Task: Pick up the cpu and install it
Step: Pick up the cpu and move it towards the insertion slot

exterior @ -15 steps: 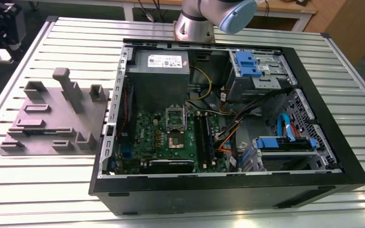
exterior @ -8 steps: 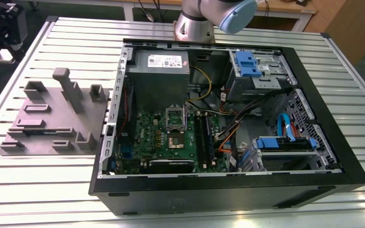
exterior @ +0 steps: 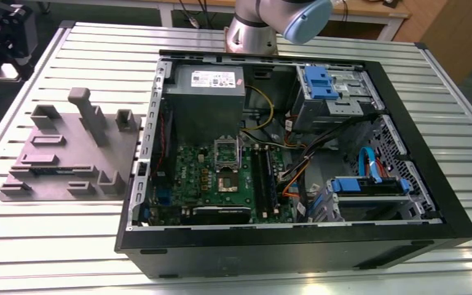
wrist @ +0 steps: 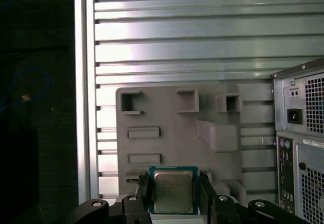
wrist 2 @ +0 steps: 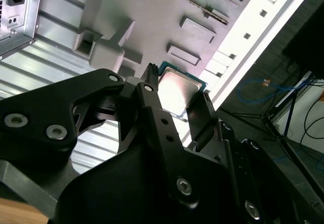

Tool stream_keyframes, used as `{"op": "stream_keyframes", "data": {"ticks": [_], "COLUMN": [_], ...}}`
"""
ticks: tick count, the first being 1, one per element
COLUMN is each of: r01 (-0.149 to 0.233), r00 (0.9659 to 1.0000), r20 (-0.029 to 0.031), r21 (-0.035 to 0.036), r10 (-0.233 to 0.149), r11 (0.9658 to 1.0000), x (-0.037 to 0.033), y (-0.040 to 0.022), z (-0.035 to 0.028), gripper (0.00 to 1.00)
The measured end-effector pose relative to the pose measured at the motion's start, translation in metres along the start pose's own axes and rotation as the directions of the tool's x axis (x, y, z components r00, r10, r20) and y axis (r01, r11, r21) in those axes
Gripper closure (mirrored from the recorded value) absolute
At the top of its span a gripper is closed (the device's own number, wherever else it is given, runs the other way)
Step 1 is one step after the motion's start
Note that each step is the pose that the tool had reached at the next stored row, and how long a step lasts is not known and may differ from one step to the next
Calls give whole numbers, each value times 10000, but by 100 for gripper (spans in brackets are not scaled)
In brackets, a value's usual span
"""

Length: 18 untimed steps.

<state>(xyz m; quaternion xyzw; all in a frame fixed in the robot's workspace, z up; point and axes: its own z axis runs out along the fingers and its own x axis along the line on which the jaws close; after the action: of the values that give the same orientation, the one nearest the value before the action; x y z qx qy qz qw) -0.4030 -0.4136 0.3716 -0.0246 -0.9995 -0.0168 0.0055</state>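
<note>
Silver-topped, the cpu (wrist: 173, 191) is gripped at two opposite edges by your jaws, held over the grey moulded tray (wrist: 172, 113) on the slatted metal bench (wrist: 202, 32).

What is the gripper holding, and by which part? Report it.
The small flat square cpu with a shiny silver-grey metal top, clamped by two opposite edges between the fingers of the black gripper.
</note>
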Motion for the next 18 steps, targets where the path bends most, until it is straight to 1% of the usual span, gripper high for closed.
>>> {"op": "stream_keyframes", "data": {"ticks": [18], "r01": [0], "r00": [10000], "r20": [0], "r21": [0], "r10": [0], "r11": [10000], "x": [-48], "y": [2], "z": [-1], "gripper": [53]}}
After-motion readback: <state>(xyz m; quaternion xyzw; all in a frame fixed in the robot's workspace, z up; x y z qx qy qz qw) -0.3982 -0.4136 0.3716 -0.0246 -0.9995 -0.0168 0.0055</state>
